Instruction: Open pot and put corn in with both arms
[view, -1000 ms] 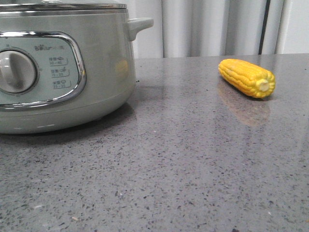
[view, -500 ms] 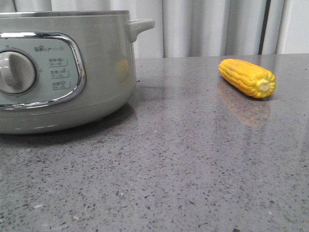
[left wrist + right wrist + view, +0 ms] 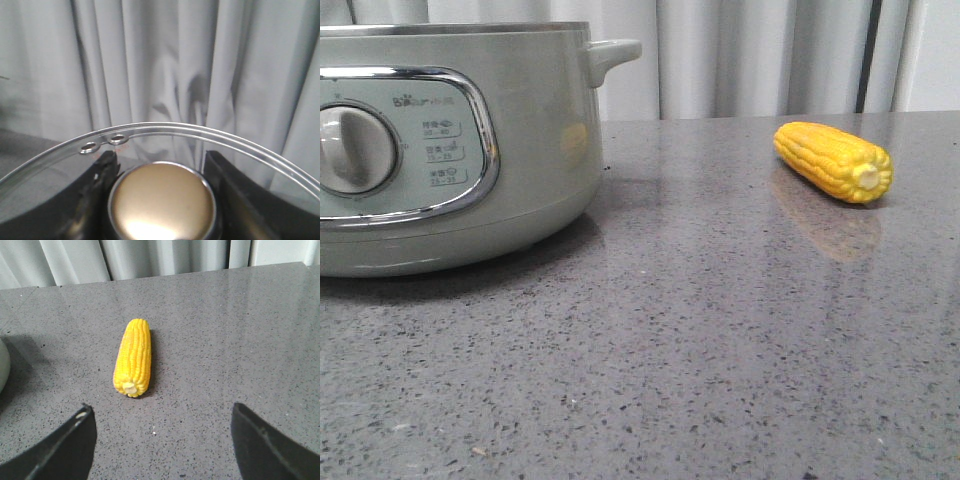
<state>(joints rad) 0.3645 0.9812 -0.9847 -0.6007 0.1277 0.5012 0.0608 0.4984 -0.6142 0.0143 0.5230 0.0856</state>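
Observation:
The pale grey-green pot stands at the left of the front view with its control panel and knob facing me; no lid shows on its steel rim. In the left wrist view my left gripper is shut on the gold knob of the glass lid, held up in front of the curtain. The yellow corn lies on the table at the right, pale stem end toward me. In the right wrist view my right gripper is open and empty, just short of the corn. Neither gripper shows in the front view.
The grey speckled table runs from the pot to the corn. A pale curtain hangs behind the table's back edge. The pot's stubby side handle sticks out to the right.
The steel-rimmed lid that sat on the pot earlier has been lifted up out of the front view. The corn has not moved.

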